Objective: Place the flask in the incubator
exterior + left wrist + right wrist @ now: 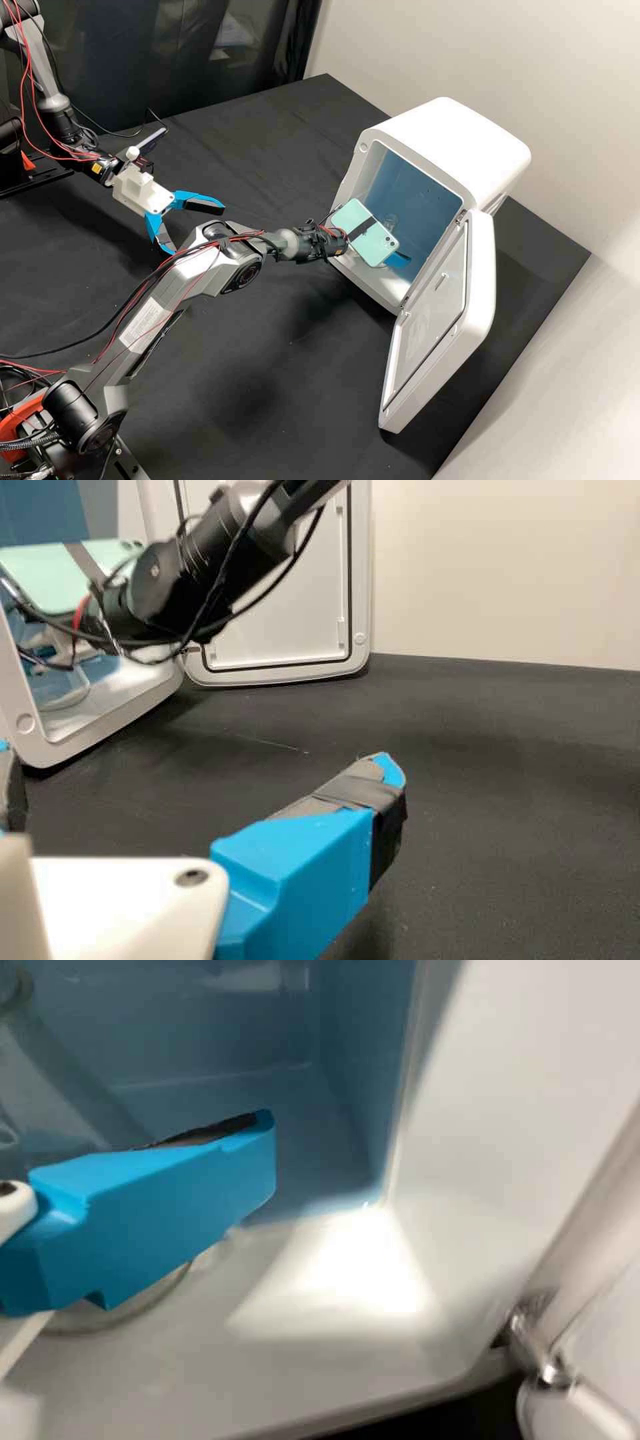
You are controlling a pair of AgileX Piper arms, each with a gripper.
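The white incubator [453, 133] stands at the right of the bench, its door [453, 313] swung wide open. Its inside is blue. My right gripper [395, 257] is inside the chamber, low over the white floor, with the arm passing through the opening. The flask [125, 1305] is clear glass; its round base rests on the chamber floor, partly under my gripper. The gripper is open and does not hold the flask. My left gripper [195, 227] hangs open and empty above the bench, left of the incubator, one blue finger [330, 840] pointing toward the open door [290, 610].
The black bench [287, 373] stretches bare in front of and behind the incubator. The open door juts toward the front right edge of the bench. The right arm's forearm [200, 560] crosses in front of the chamber mouth. Red cables trail along both arms.
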